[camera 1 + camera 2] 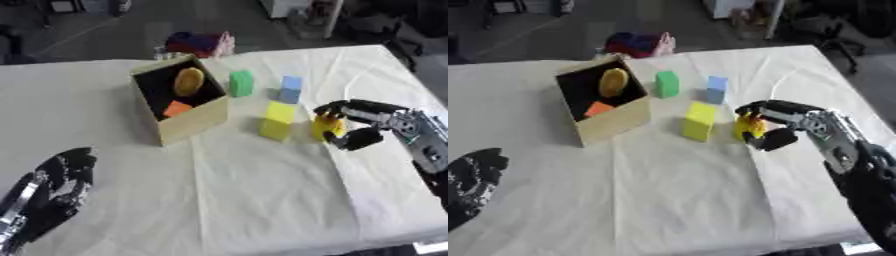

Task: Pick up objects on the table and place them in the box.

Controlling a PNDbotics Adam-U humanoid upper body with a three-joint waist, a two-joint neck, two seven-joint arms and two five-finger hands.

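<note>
1. Both eye views look down from the head, facing away from the robot over the table (pixel 262 200).
2. Right hand (pixel 354 125) sits mid-right; left of it, both views share the box (pixel 188 122).
3. Right eye view is shifted slightly.

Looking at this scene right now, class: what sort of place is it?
Probably a robotics lab or test room: a table under a white cloth, coloured sorting blocks beside an open wooden box, and a black robot right hand open around a small yellow object.
</note>
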